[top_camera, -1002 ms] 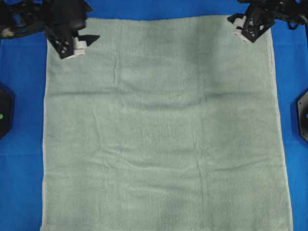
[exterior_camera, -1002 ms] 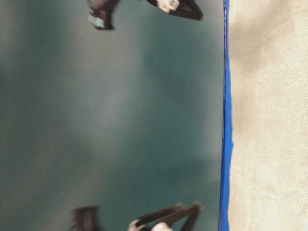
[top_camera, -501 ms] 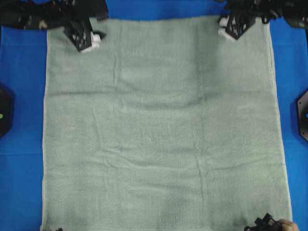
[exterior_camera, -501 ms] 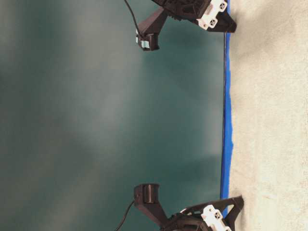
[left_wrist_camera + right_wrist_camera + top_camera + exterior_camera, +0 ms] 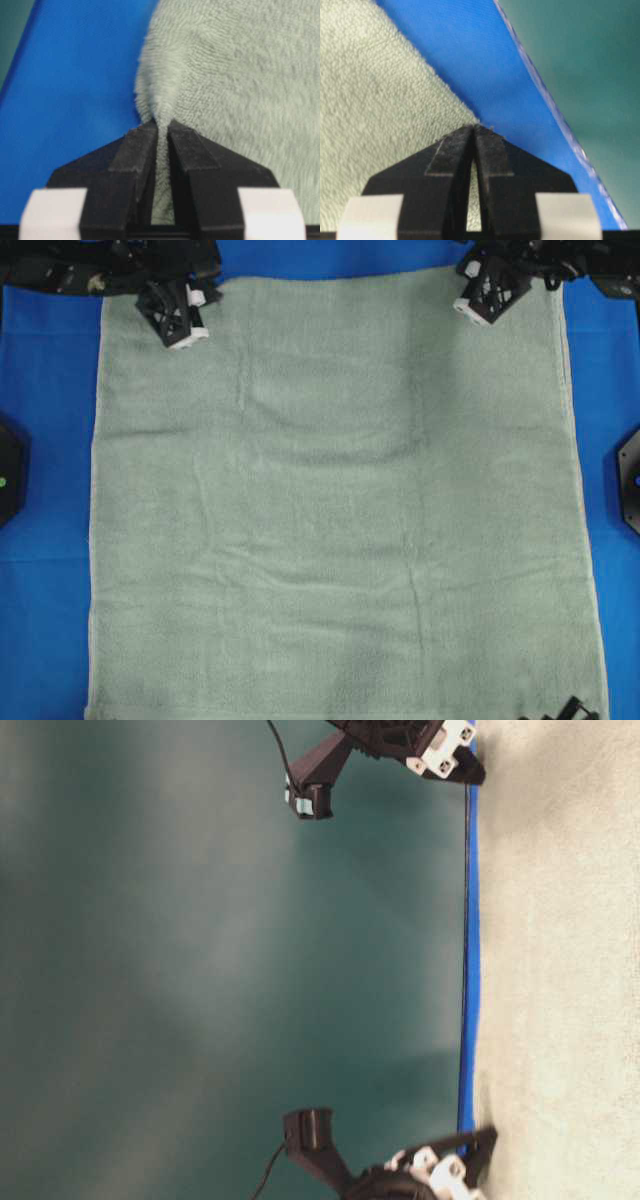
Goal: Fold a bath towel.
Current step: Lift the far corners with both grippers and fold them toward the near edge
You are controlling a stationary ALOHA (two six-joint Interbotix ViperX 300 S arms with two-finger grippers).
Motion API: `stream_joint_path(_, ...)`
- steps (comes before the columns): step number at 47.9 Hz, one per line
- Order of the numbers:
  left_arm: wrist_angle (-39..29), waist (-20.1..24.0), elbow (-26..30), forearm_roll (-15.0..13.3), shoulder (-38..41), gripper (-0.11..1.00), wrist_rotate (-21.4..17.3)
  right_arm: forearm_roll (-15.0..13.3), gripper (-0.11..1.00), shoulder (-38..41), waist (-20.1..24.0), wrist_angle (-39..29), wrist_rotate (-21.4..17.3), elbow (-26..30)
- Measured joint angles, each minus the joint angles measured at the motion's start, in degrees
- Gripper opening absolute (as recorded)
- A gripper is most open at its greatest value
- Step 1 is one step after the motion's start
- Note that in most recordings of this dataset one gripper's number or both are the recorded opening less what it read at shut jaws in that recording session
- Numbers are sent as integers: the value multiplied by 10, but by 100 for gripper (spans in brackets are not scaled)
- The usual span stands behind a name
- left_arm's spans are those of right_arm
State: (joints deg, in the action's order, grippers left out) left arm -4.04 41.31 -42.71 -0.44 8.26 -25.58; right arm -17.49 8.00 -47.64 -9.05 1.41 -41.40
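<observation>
With both grippers, left (image 5: 162,131) and right (image 5: 474,131), clamped on the far edge of the towel (image 5: 340,510) lying flat on the blue cloth (image 5: 45,450), lift evenly, carry toward near edge, keeping hem taut.

Bright, even light from above; faint shadows only. Overhead view sharp. Table-level view turned sideways, backdrop hazy. Wrist views soft at close range.

The bath towel (image 5: 340,510) lies flat on the cloth (image 5: 45,440). A ridge of its edge stands between the left gripper's (image 5: 161,131) fingers (image 5: 137,150), cloth to their left. The right gripper's (image 5: 474,131) fingers (image 5: 492,150) meet at the towel's far edge, towel left of them, cloth beyond and right.
</observation>
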Motion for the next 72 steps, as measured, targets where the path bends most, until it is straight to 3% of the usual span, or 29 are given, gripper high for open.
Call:
stream_joint_path(18, -95, 4, 31, 0, -134, 5, -29, 5, 2, -126, -2, -26, -17, -22)
stream_joint_path(25, -120, -12, 18, -1, -147, 5, -8, 17, 2, -169, 15, -66, -38, -44)
stream_joint_path(29, -138, -41, -3, -1, -160, 5, 33, 27, 2, -197, 53, -96, -54, -67)
stream_joint_path(35, -161, -105, -41, -3, -182, 5, 80, 58, 2, -247, 141, -142, -97, -109)
stream_joint_path(41, -176, -222, -81, -11, -207, 5, 126, 109, 2, -296, 250, -176, -158, -148)
stream_joint_path(44, -177, -281, -94, -13, -216, 5, 169, 137, 2, -319, 316, -185, -211, -166)
stream_joint_path(49, -175, -390, -106, -12, -221, 5, 275, 172, 2, -347, 446, -182, -292, -184)
stream_joint_path(57, -148, -531, -108, -13, -218, 5, 421, 178, 2, -338, 618, -153, -442, -185)
stream_joint_path(63, -98, -639, -97, -12, -197, 5, 510, 178, 2, -302, 723, -142, -529, -166)
stream_joint_path(68, -64, -715, -69, -13, -169, 5, 577, 178, 2, -260, 801, -134, -577, -138)
stream_joint_path(72, -52, -761, -38, -12, -135, 5, 608, 178, 2, -223, 853, -124, -606, -106)
